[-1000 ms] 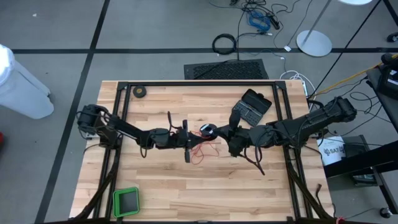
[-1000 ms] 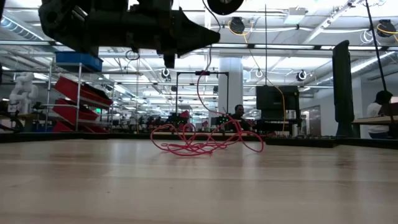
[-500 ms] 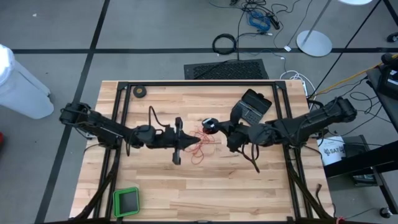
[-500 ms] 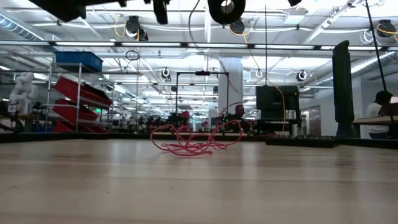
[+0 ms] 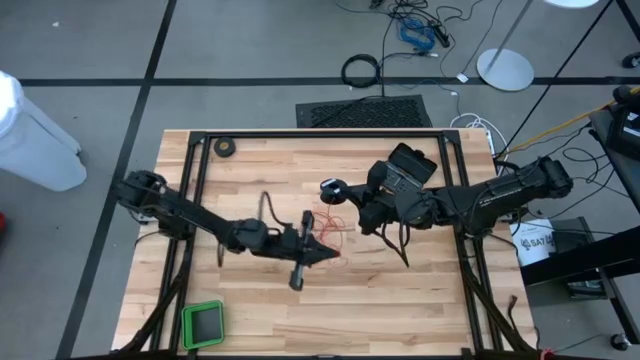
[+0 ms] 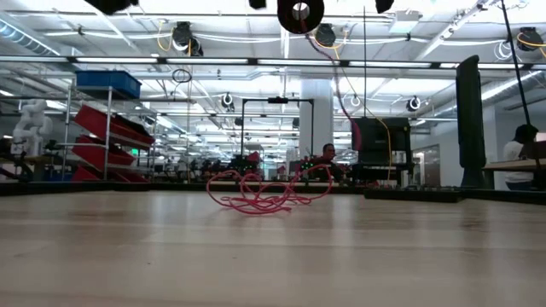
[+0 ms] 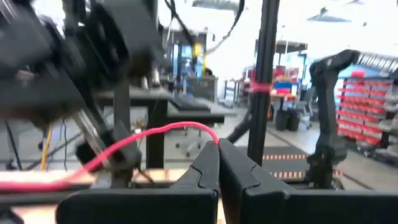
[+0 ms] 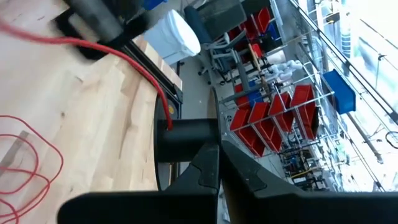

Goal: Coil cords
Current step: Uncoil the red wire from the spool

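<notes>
The right hand (image 5: pixel 337 190) is clamped on the black reel (image 6: pixel 300 13), the left hand (image 7: pixel 219 155) pinches the red wire (image 6: pixel 269 194), whose loose tangle lies on the counter (image 5: pixel 400 300) between both.

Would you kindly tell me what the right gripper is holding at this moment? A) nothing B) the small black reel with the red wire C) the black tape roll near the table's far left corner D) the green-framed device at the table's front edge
B: the right gripper is shut on the small black reel, lifted above the table, with the red wire trailing from it down to the loose pile.
</notes>
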`<state>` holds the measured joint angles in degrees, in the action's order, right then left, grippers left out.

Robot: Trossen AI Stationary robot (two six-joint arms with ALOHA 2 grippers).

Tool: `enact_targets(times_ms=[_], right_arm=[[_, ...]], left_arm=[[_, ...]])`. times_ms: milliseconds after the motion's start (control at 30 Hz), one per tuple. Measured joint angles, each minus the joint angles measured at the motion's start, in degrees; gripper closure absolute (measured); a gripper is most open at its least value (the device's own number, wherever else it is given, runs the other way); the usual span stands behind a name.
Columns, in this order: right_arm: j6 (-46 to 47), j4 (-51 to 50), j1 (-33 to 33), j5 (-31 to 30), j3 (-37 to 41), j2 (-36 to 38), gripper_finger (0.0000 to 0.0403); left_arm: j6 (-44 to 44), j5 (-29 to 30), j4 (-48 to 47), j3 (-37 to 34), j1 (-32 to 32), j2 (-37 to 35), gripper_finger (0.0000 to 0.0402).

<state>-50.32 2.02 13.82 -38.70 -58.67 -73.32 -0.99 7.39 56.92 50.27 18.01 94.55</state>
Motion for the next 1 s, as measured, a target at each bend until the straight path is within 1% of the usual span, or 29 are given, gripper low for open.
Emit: enact_targets(times_ms=[100, 200, 333, 433, 567, 733, 800, 833, 900, 1000], right_arm=[[-0.1, 0.0, 0.0, 0.0, 0.0, 0.0, 0.0403], [-0.3, 0.0, 0.0, 0.0, 0.0, 0.0, 0.0403], [0.0, 0.0, 0.0, 0.0, 0.0, 0.0, 0.0403], [0.0, 0.0, 0.1, 0.0, 0.0, 0.0, 0.0403], [0.5, 0.0, 0.2, -0.4, 0.0, 0.1, 0.0403], [1.5, 0.7, 0.1, -0.4, 0.0, 1.1, 0.0403], [1.5, 2.6, 0.1, 0.2, 0.0, 1.1, 0.0403], [1.4, 3.7, 0.0, 0.9, 0.0, 1.1, 0.0403], [1.4, 5.9, -0.4, 4.6, 0.0, 1.1, 0.0403], [1.8, 7.7, -1.0, 9.1, 0.0, 1.1, 0.0403]], left_arm=[[0.0, -0.9, -0.3, 1.1, 0.0, 3.5, 0.0387], [0.3, -1.1, -0.6, 1.4, 0.0, 5.2, 0.0357], [0.4, -1.2, -3.3, 1.4, -0.1, 4.9, 0.031], [1.5, -1.2, -6.7, 1.3, -0.1, 3.3, 0.0282], [2.0, -1.2, -17.0, 1.3, -0.1, -2.0, 0.026], [2.8, -1.8, -35.7, 1.3, 0.1, -12.5, 0.0255], [2.9, -1.6, -42.5, 1.3, 0.5, -16.6, 0.0255], [2.9, -1.3, -45.3, 1.3, 0.7, -18.5, 0.0255], [2.9, -1.2, -49.9, 1.3, 1.1, -22.2, 0.0255], [2.8, -0.7, -54.6, 1.3, 2.1, -27.0, 0.0255]])
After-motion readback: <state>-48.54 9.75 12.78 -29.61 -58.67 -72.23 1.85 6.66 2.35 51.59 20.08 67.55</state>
